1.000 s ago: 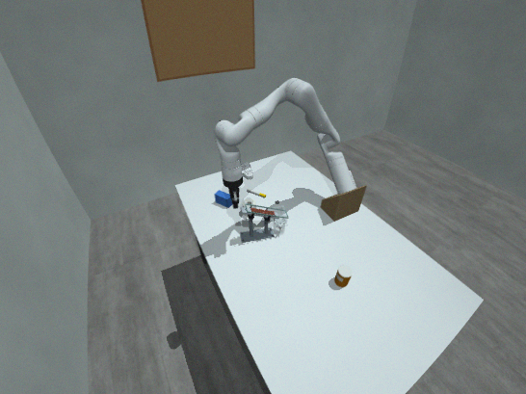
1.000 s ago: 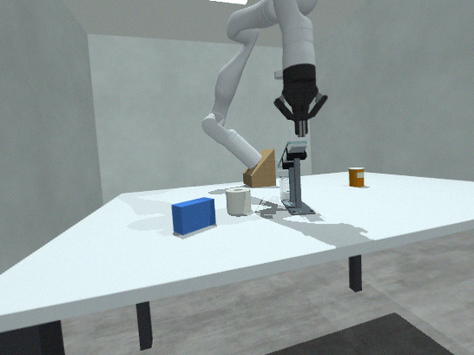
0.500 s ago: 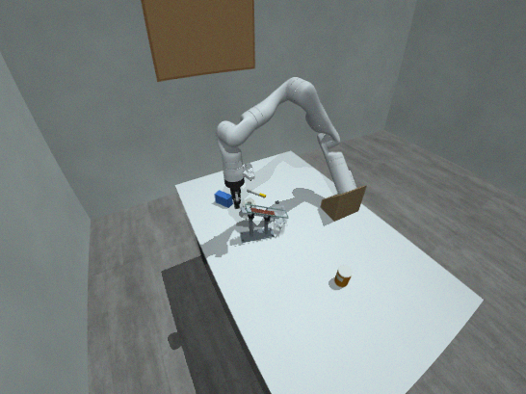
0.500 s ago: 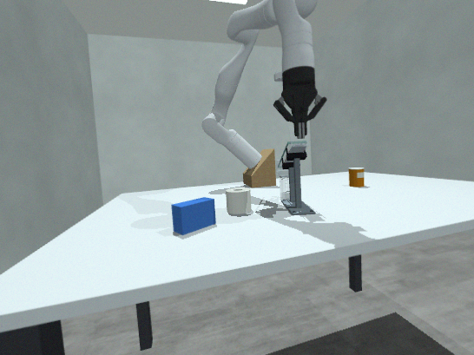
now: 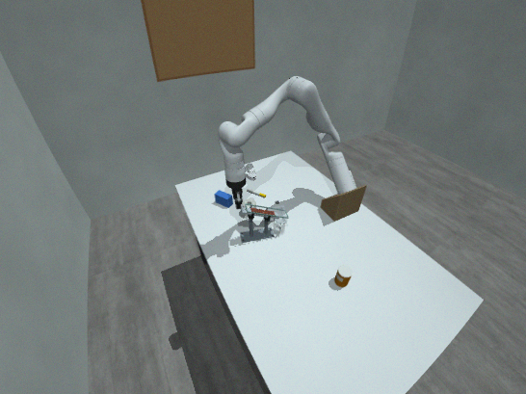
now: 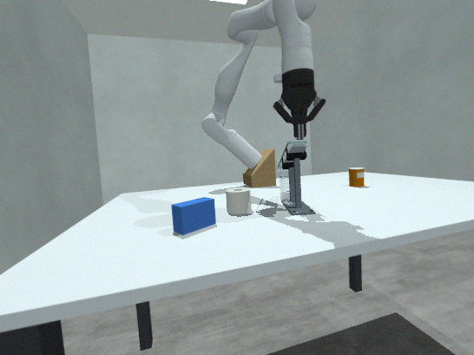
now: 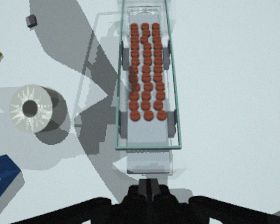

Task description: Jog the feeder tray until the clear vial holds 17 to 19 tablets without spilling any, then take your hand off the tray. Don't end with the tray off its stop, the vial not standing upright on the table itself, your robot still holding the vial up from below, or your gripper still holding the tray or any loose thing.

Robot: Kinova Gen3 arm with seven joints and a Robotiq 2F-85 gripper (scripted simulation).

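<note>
The clear feeder tray (image 5: 264, 210) (image 6: 296, 146) (image 7: 149, 137) sits on top of a dark stand (image 5: 255, 230) (image 6: 297, 183) on the white table (image 5: 337, 338) (image 6: 130, 253). Several rows of red tablets (image 7: 146, 66) lie in the tray. The clear vial (image 6: 284, 185) (image 5: 279, 224) stands on the table beside the stand, at the tray's far end; I cannot tell its contents. My gripper (image 5: 238, 205) (image 6: 299, 135) (image 7: 148, 191) is shut and empty. It points straight down, just above the tray's near end, and I cannot tell whether it touches.
A blue box (image 5: 223, 197) (image 6: 194, 215) (image 7: 8, 178) and a white roll (image 6: 238, 200) (image 7: 31, 108) lie left of the stand. A yellow-handled tool (image 5: 256, 194) lies behind it. An orange bottle (image 5: 343, 276) (image 6: 356, 177) and a brown wedge (image 5: 343, 203) (image 6: 262, 170) stand farther off.
</note>
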